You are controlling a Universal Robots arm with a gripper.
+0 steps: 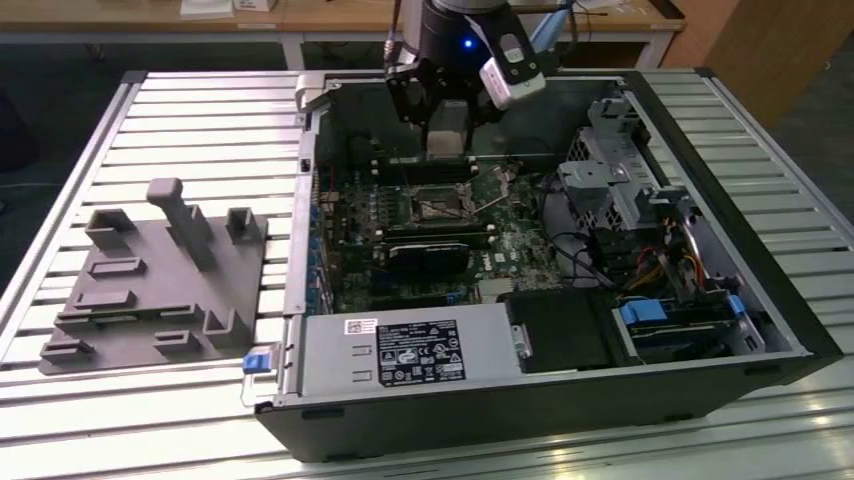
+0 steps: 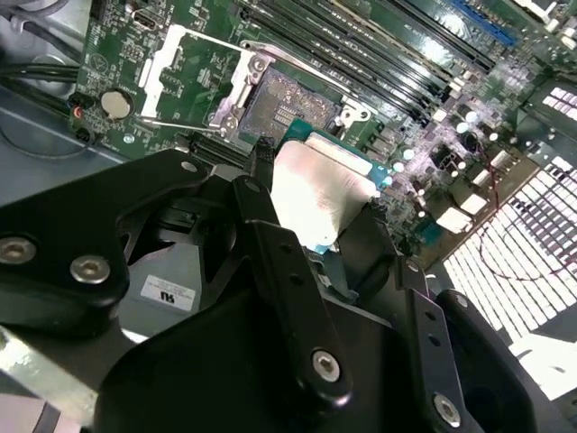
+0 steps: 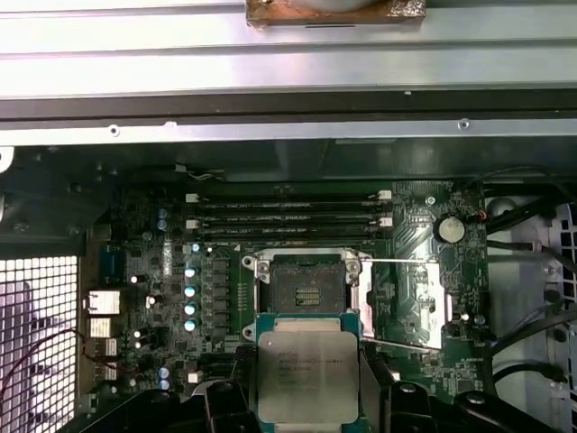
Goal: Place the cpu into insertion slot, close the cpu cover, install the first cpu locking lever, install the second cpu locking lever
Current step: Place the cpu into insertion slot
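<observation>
- Looking down into an open black tower computer case (image 1: 534, 425), laid on its side on a slatted silver metal surface (image 1: 200, 110), green motherboard (image 1: 521, 250) facing up.
- Black end effector (image 1: 447, 150) reaching down into the case, hovering just beside the small square dark insertion slot with the silvery metal frame (image 1: 437, 208).
- Closed down on the small flat square cpu with the dull grey metal top (image 3: 302, 374), pinching it by two opposite edges with the dark fingers (image 2: 270, 244), metal top facing the wrist cameras.
- Holding the cpu just beside the insertion slot, on the side away from the long narrow black memory slots (image 3: 288, 216); overlapping the slot's frame edge in the first wrist view, but not seated in the recess.
- Bare dark recess in the insertion slot, fully uncovered.
- Thin silvery square cpu cover with the square window (image 3: 433, 311) swung open off the insertion slot, over toward the round silver coin battery (image 3: 448, 228); can't tell how steeply tilted.
- Thin silver wire locking lever (image 3: 401, 262) stretching out from a corner of the insertion slot along the open cover's edge.
- Farther from the insertion slot, inside the case: large black rectangular card (image 1: 427, 255), then a silver power supply box with a black label (image 1: 400, 352).
- Well apart from the insertion slot, outside the case on the surface: grey plastic fixture tray with upright posts (image 1: 147, 290).
</observation>
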